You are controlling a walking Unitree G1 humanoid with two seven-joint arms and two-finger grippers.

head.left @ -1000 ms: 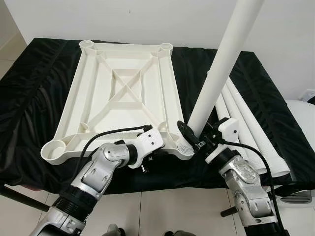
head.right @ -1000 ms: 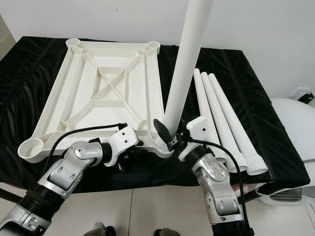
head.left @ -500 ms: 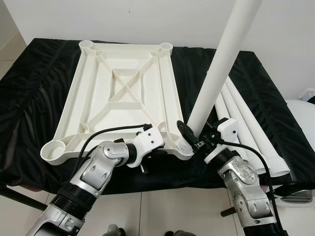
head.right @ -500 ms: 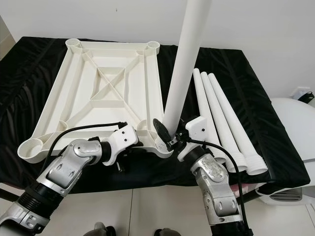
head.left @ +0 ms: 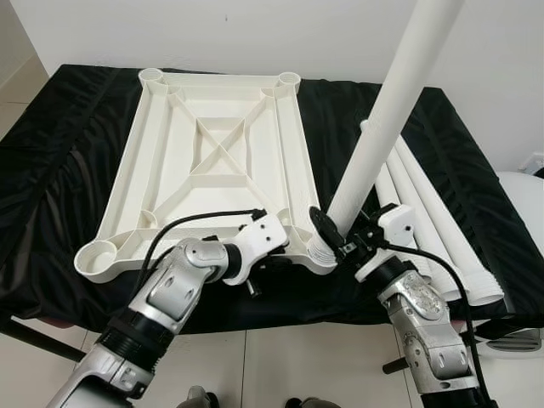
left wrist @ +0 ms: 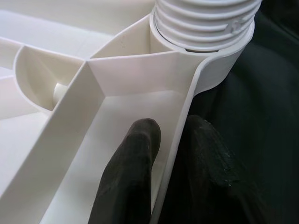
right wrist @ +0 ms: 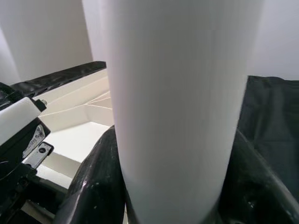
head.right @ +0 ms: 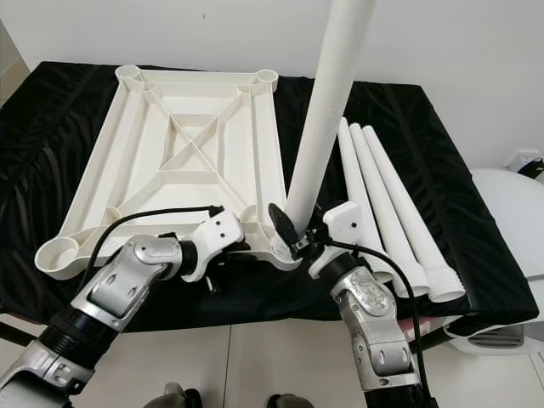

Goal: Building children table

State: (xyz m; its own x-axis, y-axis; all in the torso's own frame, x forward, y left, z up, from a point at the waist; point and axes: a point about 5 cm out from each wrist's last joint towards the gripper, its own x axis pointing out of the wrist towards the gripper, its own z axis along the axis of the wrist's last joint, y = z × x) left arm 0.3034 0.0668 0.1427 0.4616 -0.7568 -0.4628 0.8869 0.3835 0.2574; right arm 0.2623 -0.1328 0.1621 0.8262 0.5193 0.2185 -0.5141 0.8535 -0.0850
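A white plastic tabletop lies upside down on a black-covered surface. A long white leg stands tilted with its threaded end in the near right corner socket. My right gripper is shut on the leg just above that socket, its black fingers on either side of the tube. My left gripper pinches the tabletop's near rim beside the same socket, one finger inside the rim and the other outside. Three more legs lie side by side to the right.
The black cloth covers the whole work surface. Tiled floor shows below its near edge. A white rounded object stands at the far right, and a white wall runs behind.
The leg has tipped slightly further to the right at its top. My left gripper has stayed at the same spot on the near rim. The tabletop stays put.
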